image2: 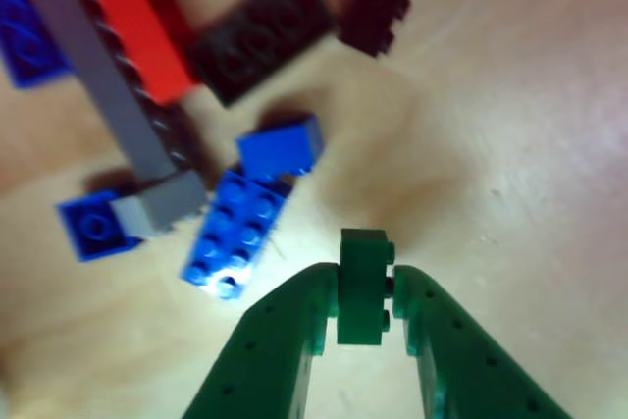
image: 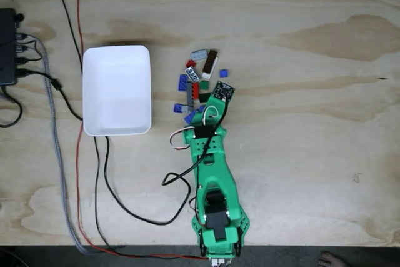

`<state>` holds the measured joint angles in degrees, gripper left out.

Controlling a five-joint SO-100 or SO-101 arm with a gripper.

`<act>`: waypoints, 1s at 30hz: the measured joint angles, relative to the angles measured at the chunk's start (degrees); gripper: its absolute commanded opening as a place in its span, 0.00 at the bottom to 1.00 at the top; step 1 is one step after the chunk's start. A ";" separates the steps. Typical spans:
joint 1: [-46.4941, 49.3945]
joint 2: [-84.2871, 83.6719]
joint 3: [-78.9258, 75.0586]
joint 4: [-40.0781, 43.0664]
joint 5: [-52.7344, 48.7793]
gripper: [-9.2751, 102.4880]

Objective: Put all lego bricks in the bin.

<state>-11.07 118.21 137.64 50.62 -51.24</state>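
Leftmost in the fixed view, a black box point(image: 7, 47) with cables point(image: 59, 154) is seen at the table point(image: 312, 123) edge, well apart from the work. Next, to its right, the bin point(image: 117, 90) is set on the table with its open side up, so that bricks can be dropped in from above; nothing is seen inside it. Just to the right of the bin, the bricks point(image: 199, 82) are scattered in a loose pile on the bare wood, near the bin but not touching it. The green arm point(image: 212, 173) is stretched from the bottom edge toward the lower right side of that pile, presumably because the pieces there are nearest its base.

Closer up, in the other view, a blue brick point(image2: 93, 226) and a grey bar point(image2: 113, 110) are seen at the left, with a red brick point(image2: 137, 36) lying alongside the bar. Two more blue bricks point(image2: 235, 228) are found toward the middle, and a black plate point(image2: 260, 41) and a small dark brick point(image2: 373, 12) lie above.

Below them, the gripper point(image2: 363, 291) is clamped on a small green brick point(image2: 363, 282), held on edge between the two fingers point(image2: 285, 331). The held brick is judged to be gripped by its narrow sides so that it cannot slip. The bin lies to the left of the gripper in the fixed view, with the pile between them.
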 measured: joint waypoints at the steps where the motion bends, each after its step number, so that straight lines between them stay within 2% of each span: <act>1: -0.26 2.99 -4.39 3.52 1.41 0.08; 5: -5.54 13.97 -25.31 22.06 2.90 0.08; 8: -11.69 10.55 -37.71 30.06 2.90 0.08; 11: -17.67 -0.35 -41.84 30.50 3.69 0.08; 20: -26.63 -24.17 -49.04 22.15 6.33 0.10; 21: -26.89 -25.75 -51.59 22.15 6.77 0.13; 24: -28.48 -31.55 -58.45 22.68 6.94 0.35; 25: -28.65 -32.70 -59.24 22.68 6.94 0.38; 30: -27.25 -33.40 -60.91 22.50 8.70 0.37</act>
<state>-38.32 84.81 76.73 73.12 -42.54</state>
